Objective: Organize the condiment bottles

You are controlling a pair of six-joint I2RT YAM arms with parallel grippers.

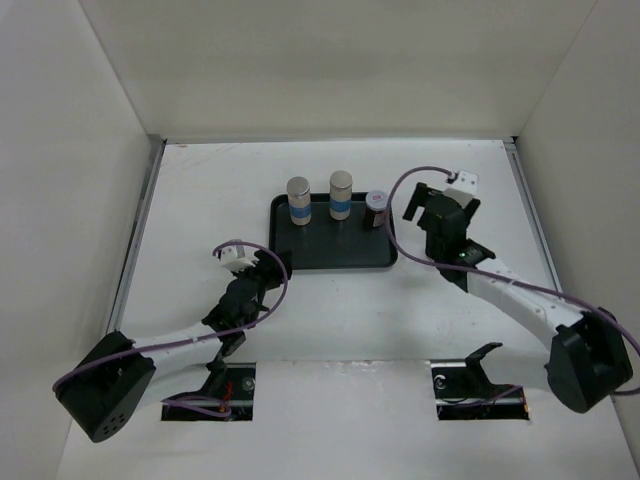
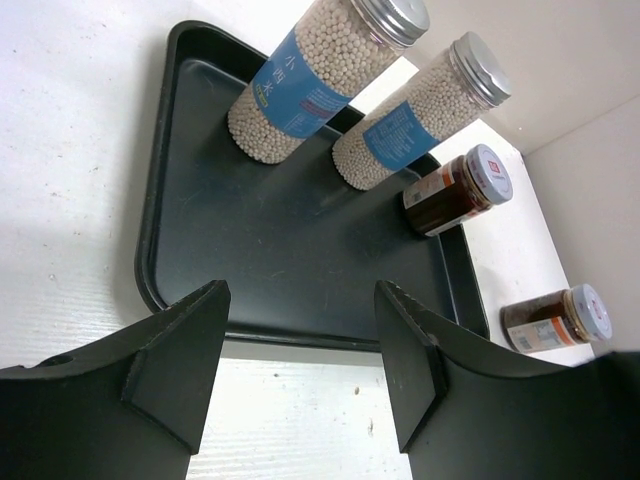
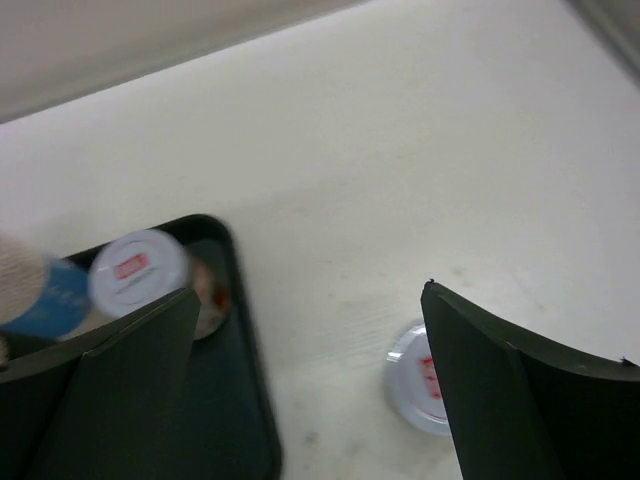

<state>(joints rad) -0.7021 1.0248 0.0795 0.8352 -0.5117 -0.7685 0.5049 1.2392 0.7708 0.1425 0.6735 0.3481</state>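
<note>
The left hand [image 2: 300, 300] was partly open with nothing between its two dark fingers [image 2: 180, 350], held just short of the near edge of a flat black tray [image 1: 330, 258] on the white desk [image 1: 330, 320]. Ahead of that hand and a little to its left, the first tall bottle [image 1: 298, 198] stood upright at the far side of the tray. It was filled with pale beads and had a blue band and a grey cap. Close beside it, with a gap between them, stood the second tall bottle [image 1: 341, 194] of the same kind. Ahead and to the hand's right, the tray jar [image 1: 376, 208] stood by the tray's far right corner, short and dark with a pale lid and a reddish label. Further to that hand's right, off the tray on the bare desk, stood the loose jar [image 2: 555, 318] of the same kind. The right hand [image 3: 308, 300] hung above this jar, fingers wide apart and gripping nothing. The jar's pale lid showed below the gap, partly hidden by the finger on the right of the wrist view. They did not touch.
</note>
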